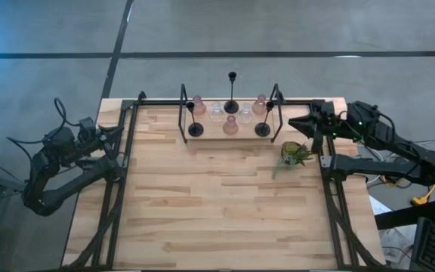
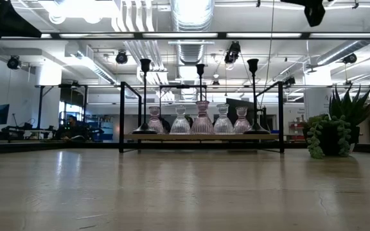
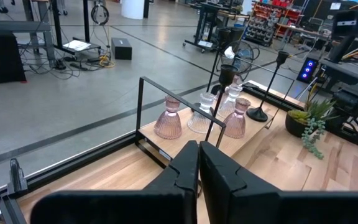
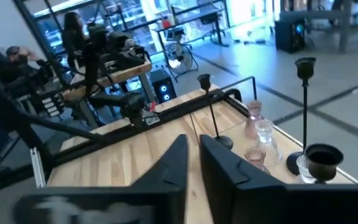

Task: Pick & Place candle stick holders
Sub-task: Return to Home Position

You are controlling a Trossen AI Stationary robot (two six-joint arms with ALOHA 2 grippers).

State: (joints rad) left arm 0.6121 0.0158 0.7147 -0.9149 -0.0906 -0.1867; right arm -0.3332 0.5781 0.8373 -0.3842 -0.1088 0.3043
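Observation:
The candle stick holders (image 1: 230,117) stand upright in a cluster on a low wooden board (image 1: 210,137) at the table's far middle. Three are black with thin stems (image 1: 232,91); the others are squat, of pink (image 1: 230,126) or clear (image 1: 216,113) glass. The low view shows them in a row (image 2: 202,120). My left gripper (image 1: 115,134) (image 3: 199,168) is shut at the table's left edge, pointing toward them. My right gripper (image 1: 294,123) (image 4: 194,155) is raised at the far right corner, shut and holding nothing, just right of the board.
A black metal frame (image 1: 183,113) stands at both ends of the board, and black rails (image 1: 127,174) run along the table's left and right sides. A small green plant (image 1: 294,155) in a pot sits near my right gripper. Bare wood (image 1: 225,204) fills the near half.

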